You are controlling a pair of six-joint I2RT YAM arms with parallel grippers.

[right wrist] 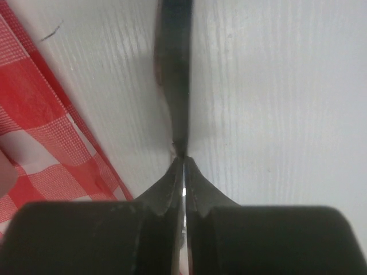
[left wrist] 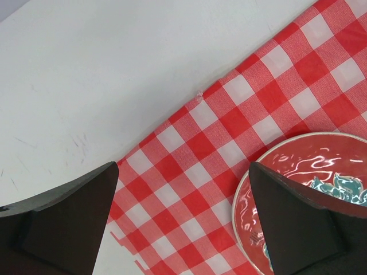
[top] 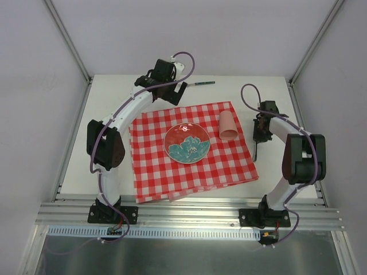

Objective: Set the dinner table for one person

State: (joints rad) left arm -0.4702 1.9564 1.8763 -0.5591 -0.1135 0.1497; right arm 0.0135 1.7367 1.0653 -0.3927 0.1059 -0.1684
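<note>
off-white dinner table [top: 74, 149] fills the bay between pale walls, with an aluminium rail [top: 189, 215] along its near edge. a red-and-white checked cloth [top: 155, 172] lies in the middle of it, turned a little askew. on the cloth sits 1 red plate [top: 187, 142] with a teal flower, and a pink cup [top: 228, 126] lies on its side near the cloth's far right corner. the left gripper [left wrist: 183, 166] hangs over the cloth's far left edge, its 2 fingers spread wide with nothing between them. the right gripper [right wrist: 183, 157] is low over bare table just right of the cloth, fingers pressed together, pinching the end of a thin dark utensil [right wrist: 175, 69]. a second dark utensil [top: 203, 83] lies by the far edge.
</note>
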